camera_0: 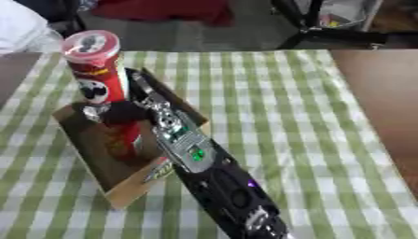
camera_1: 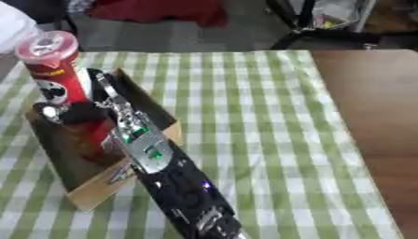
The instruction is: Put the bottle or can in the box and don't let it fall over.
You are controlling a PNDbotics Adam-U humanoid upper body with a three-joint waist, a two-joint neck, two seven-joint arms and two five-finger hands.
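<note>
Fingers of the black-and-silver right hand (camera_0: 114, 112) curl around a tall red cylindrical crisp can (camera_0: 98, 70) | can upright inside the open brown cardboard box (camera_0: 122, 184), left of frame | green-checked tablecloth (camera_0: 269, 116) beneath.

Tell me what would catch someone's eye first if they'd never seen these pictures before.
First, the tall red cylindrical chip can with a pale plastic lid, standing upright inside the shallow brown cardboard box at the left of the green-and-white checked tablecloth. Next, the black and silver robot arm running diagonally up from the bottom edge, its right hand curled round the can's middle.
</note>
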